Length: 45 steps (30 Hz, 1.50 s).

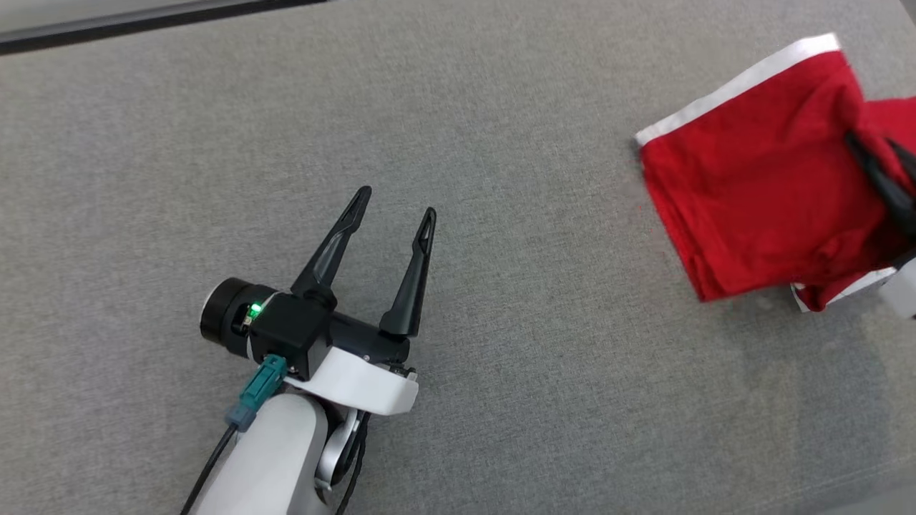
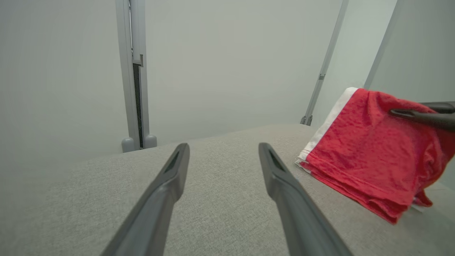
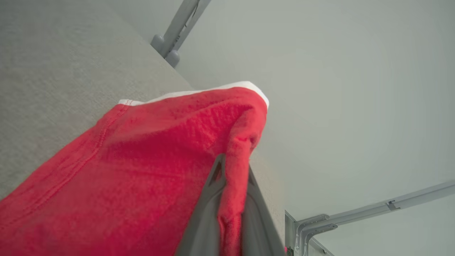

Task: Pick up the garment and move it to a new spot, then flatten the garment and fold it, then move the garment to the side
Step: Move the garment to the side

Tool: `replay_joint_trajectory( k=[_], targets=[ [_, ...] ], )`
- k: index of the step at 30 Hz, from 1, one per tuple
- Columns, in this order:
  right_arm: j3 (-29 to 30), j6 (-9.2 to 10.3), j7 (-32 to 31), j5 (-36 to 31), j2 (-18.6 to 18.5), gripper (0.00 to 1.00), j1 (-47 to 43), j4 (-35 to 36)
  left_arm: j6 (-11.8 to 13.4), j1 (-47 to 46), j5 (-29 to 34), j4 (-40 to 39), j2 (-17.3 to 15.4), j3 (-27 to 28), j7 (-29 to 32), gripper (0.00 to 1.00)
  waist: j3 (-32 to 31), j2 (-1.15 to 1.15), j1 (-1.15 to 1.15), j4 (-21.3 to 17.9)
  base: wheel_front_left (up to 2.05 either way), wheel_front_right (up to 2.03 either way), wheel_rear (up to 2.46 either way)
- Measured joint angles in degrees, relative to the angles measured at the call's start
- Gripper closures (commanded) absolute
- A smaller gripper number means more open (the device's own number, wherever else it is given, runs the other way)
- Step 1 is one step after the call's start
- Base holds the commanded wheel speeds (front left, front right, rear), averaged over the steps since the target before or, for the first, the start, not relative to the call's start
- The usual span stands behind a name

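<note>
R tool (image 1: 870, 146) shut tight, pinching fold of red garment (image 1: 751, 179) w/ white trim (image 1: 737, 86). Garment at right side of grey desk (image 1: 501, 143), 1 part lifted, low edge touching desk. L tool (image 1: 397, 200) wide open, holds nothing, over bare desk, well apart from garment.

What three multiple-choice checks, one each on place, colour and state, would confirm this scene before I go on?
1. In the head view, the red garment lies: A) far left; B) centre; C) far right.
2. Its trim is: A) white; B) black; C) yellow.
3. The right arm's jaws are: A) open, empty; B) shut on the garment; C) shut on nothing.
Answers: C, it lies at the right edge of the grey surface; A, the trim shows white; B, the right wrist view shows red cloth pinched between them.
</note>
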State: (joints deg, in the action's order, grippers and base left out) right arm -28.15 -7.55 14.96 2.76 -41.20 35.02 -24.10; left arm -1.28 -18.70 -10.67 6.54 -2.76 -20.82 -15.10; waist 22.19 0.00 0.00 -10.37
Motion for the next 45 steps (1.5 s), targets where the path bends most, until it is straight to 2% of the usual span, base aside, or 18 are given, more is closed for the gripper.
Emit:
replay_joint_trajectory(
  k=[10,19,22,23,24,25,30,34,38,40,45],
  targets=[
    [2.46,0.00,0.01,2.59,-2.75,1.00,4.59,-8.25,-2.20,-4.09,2.26,1.60,-0.01,0.67,0.01,0.00,8.98,0.00,0.00,-2.53,0.00,0.00,0.00],
    [5.16,0.00,0.02,-1.93,-4.85,1.00,5.58,-15.60,-2.53,-5.35,2.48,1.12,0.16,0.89,-0.07,0.00,11.24,0.00,0.00,-0.53,0.00,0.00,0.00],
    [7.47,0.00,0.01,-3.28,-4.24,1.00,6.21,-18.42,-2.46,-5.60,2.24,0.88,0.19,0.93,-0.07,0.00,11.68,0.00,0.00,0.07,0.00,0.00,0.00],
    [8.33,0.00,0.01,-3.08,-3.66,0.63,6.52,-19.35,-2.46,-5.71,2.16,0.88,0.19,0.94,-0.07,0.00,11.75,0.00,0.00,0.23,0.00,0.00,0.00],
    [8.68,0.00,0.01,-2.86,-3.07,0.63,6.69,-20.07,-2.46,-5.82,2.10,0.92,0.20,0.92,-0.07,0.00,11.73,0.00,0.00,0.36,0.00,0.00,0.00],
    [8.75,0.00,0.01,-3.09,-2.55,0.00,6.69,-20.59,-2.46,-5.88,2.08,0.98,0.18,0.94,-0.07,0.00,11.64,0.00,0.00,0.45,0.00,0.00,0.00],
    [11.82,0.00,-0.26,-5.39,-1.07,0.00,8.08,-23.08,-2.15,-5.80,1.34,1.54,0.01,0.90,-0.04,0.00,10.15,0.00,0.00,0.82,0.00,0.00,0.00],
    [19.87,0.00,-0.54,-7.54,1.72,0.00,9.89,-22.81,-1.52,-4.85,0.30,1.60,-0.05,0.78,-0.03,0.00,7.70,0.00,0.00,1.24,0.00,0.00,0.00],
    [25.85,0.00,-0.18,-7.68,9.21,0.00,8.92,-18.16,-0.46,-3.21,-0.96,1.00,-0.04,0.98,-0.03,0.00,4.35,0.00,0.00,2.14,0.00,0.00,0.00],
    [26.64,0.00,-0.08,-5.98,13.10,0.00,7.23,-14.56,-0.08,-2.36,-1.45,0.80,-0.04,1.35,-0.03,0.00,2.53,0.00,0.00,2.84,0.00,0.00,0.00],
    [27.94,0.01,0.01,0.13,19.64,0.00,0.99,-2.34,1.02,0.14,-1.87,0.32,-0.04,3.44,-0.03,0.00,-2.00,0.00,0.00,5.51,0.00,0.00,0.00]
  ],
)
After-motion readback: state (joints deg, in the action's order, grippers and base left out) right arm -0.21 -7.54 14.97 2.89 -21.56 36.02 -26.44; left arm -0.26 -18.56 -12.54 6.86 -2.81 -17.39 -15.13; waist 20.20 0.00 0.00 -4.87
